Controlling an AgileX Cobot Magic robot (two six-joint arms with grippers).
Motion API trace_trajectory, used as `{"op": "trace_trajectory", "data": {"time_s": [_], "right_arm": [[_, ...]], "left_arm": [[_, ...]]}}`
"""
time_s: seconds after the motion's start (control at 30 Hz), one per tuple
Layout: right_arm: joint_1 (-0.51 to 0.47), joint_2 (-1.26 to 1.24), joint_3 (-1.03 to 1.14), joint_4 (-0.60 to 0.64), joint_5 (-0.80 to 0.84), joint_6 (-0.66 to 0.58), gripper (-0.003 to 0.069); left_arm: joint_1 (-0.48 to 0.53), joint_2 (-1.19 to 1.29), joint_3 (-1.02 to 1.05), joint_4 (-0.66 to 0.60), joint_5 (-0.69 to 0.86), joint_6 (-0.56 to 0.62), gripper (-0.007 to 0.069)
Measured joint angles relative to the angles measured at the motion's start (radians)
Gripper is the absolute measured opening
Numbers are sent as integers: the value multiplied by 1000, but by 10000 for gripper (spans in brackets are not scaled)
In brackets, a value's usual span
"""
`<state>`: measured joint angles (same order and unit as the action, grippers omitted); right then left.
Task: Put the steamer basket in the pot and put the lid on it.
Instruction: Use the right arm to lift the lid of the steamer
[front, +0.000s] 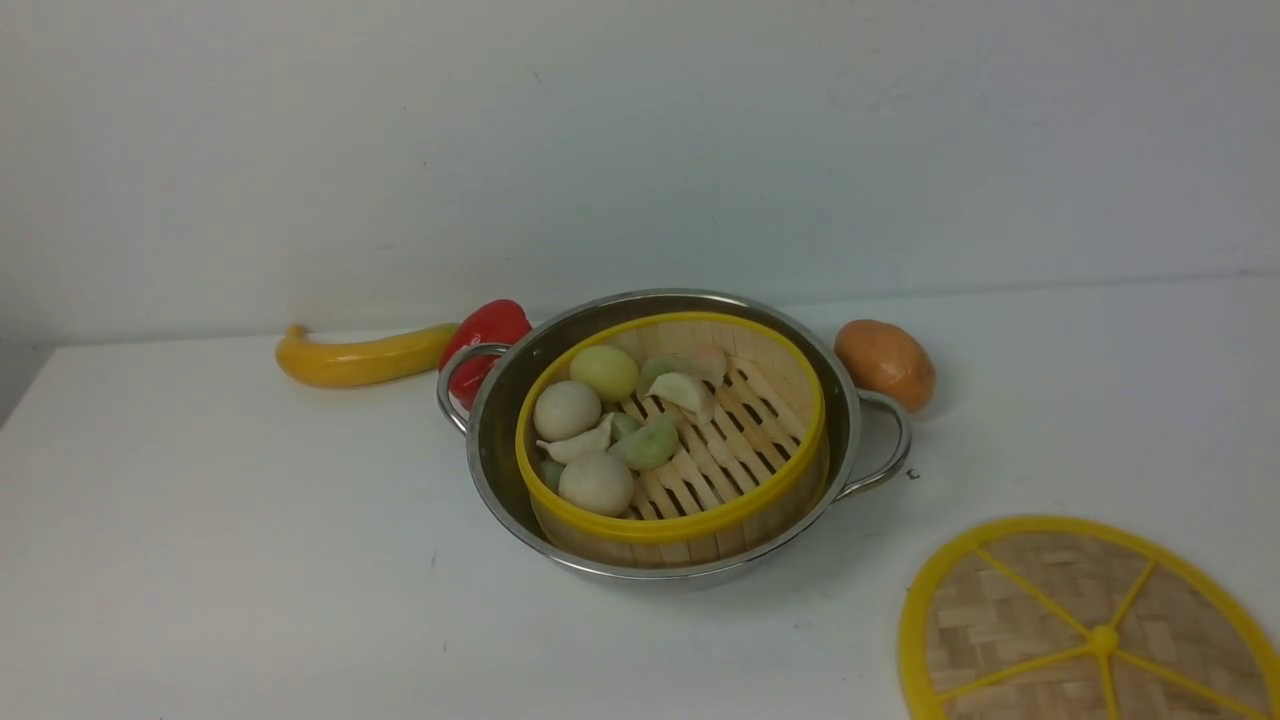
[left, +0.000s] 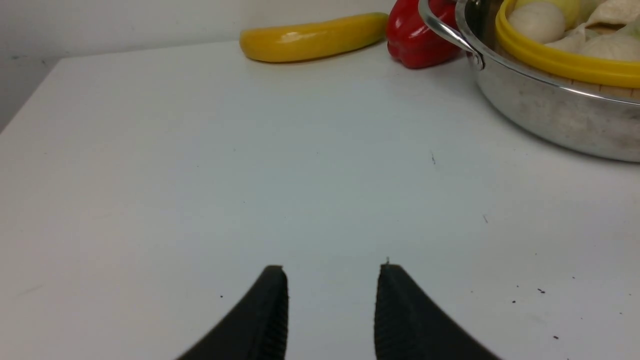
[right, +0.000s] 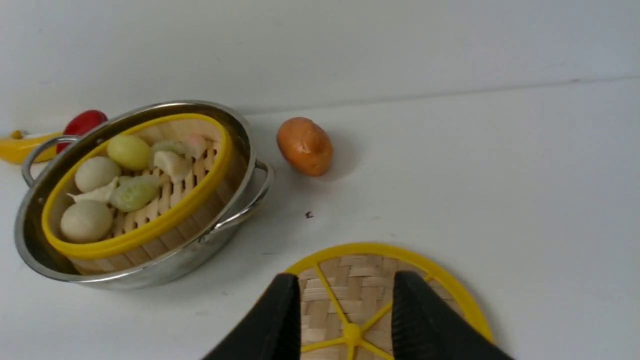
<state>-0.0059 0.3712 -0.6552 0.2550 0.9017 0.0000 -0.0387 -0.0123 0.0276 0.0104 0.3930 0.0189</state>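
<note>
The steamer basket (front: 672, 440), bamboo with a yellow rim and pale dumplings and buns, sits inside the shiny steel pot (front: 500, 420) at the table's middle. The lid (front: 1090, 625), a flat woven disc with yellow rim, spokes and centre knob, lies on the table at the front right. Neither gripper shows in the front view. My right gripper (right: 346, 280) hangs open, high and short of the lid (right: 360, 280), its black fingers not touching it. My left gripper (left: 332, 272) is open over bare table, left of the pot (left: 550, 115) and basket (left: 560, 62).
A yellow squash (front: 360, 355) and a red pepper (front: 485, 335) lie behind the pot's left handle. An orange potato (front: 885, 362) lies behind its right handle. A pale wall (front: 640, 140) closes the table's far edge. The table's left edge (front: 20, 400) shows at the far left.
</note>
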Motion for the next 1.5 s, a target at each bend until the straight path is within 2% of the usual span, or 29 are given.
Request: {"op": "trace_trajectory", "data": {"time_s": [0.23, 0.43, 0.67, 0.8, 1.0, 1.2, 1.5], "right_arm": [[0, 86, -10, 139, -18, -17, 241], [0, 282, -34, 178, 137, -218, 241], [0, 521, -116, 196, 207, -333, 241], [0, 604, -179, 161, 210, -391, 241], [2, 706, -199, 96, 241, -416, 243], [75, 803, -219, 59, 228, -419, 248], [160, 924, -243, -77, 148, -337, 344]], "left_arm": [[0, 0, 0, 0, 0, 0, 239], [0, 0, 0, 0, 0, 0, 239], [0, 0, 0, 0, 0, 0, 239], [0, 0, 0, 0, 0, 0, 239], [0, 0, 0, -1, 0, 0, 239], [0, 0, 0, -1, 0, 0, 239], [0, 0, 0, -1, 0, 0, 239]]}}
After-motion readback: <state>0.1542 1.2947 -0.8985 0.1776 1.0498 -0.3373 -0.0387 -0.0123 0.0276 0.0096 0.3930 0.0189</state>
